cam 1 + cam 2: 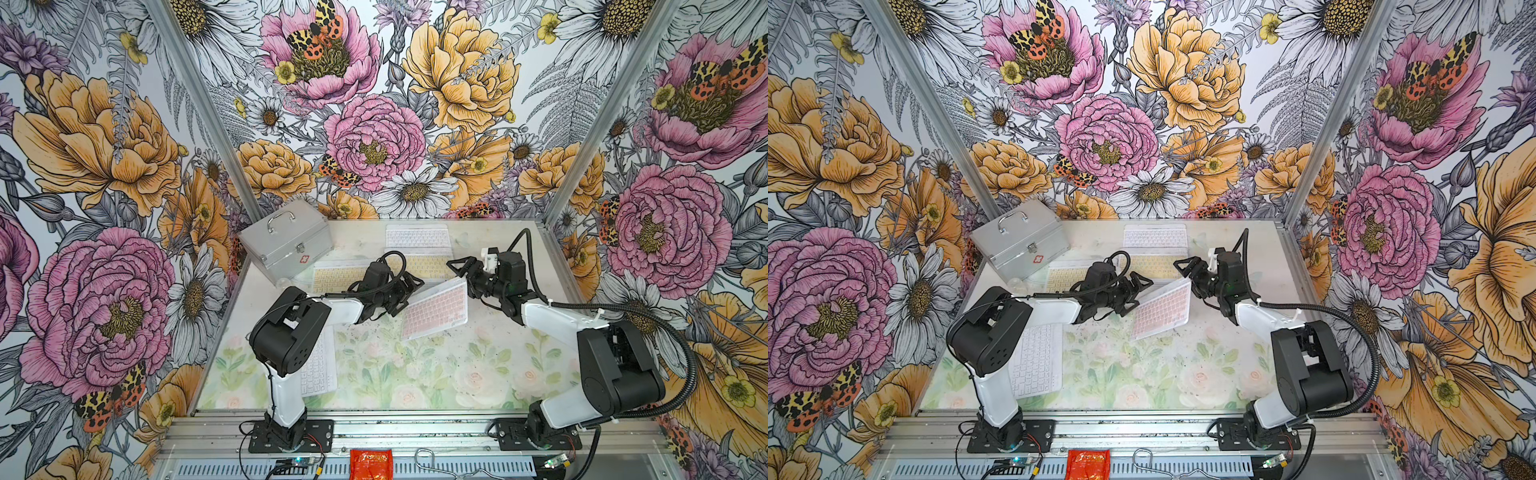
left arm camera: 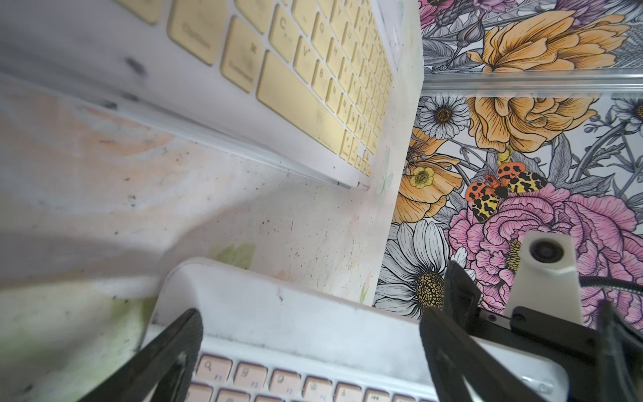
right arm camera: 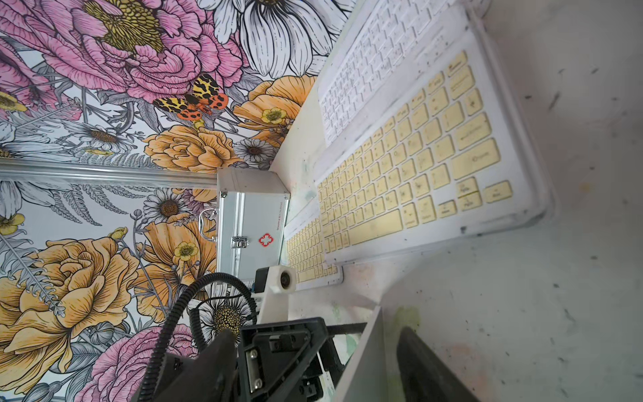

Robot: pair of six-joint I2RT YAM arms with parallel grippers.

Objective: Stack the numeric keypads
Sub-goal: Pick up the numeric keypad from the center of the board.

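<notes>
Five thin, flat, white-framed keypads are all I can count on the floral-print table (image 1: 415, 374). The one in play is the pink-keyed keypad (image 1: 434, 309), lying skewed and tilted at mid-table between both arms. My left gripper (image 1: 413, 295) is spread to its widest, fingers over the function-key edge and pinching nothing; I judge it is there to steady that side. My right gripper (image 1: 460, 276) straddles the opposite edge, jaws apart with the rim between them and not clamped, which I read as setting up a lift. Toward the back edge a yellow-keyed keypad (image 1: 428, 266) overlaps a second yellow-keyed keypad (image 1: 332, 279), with a white-keyed keypad (image 1: 417, 237) partly underneath: likely the pile. A second white-keyed keypad (image 1: 320, 370) lies under the left arm near the left edge, and a silver metal case with a handle (image 1: 286, 241) fills the back-left corner.
</notes>
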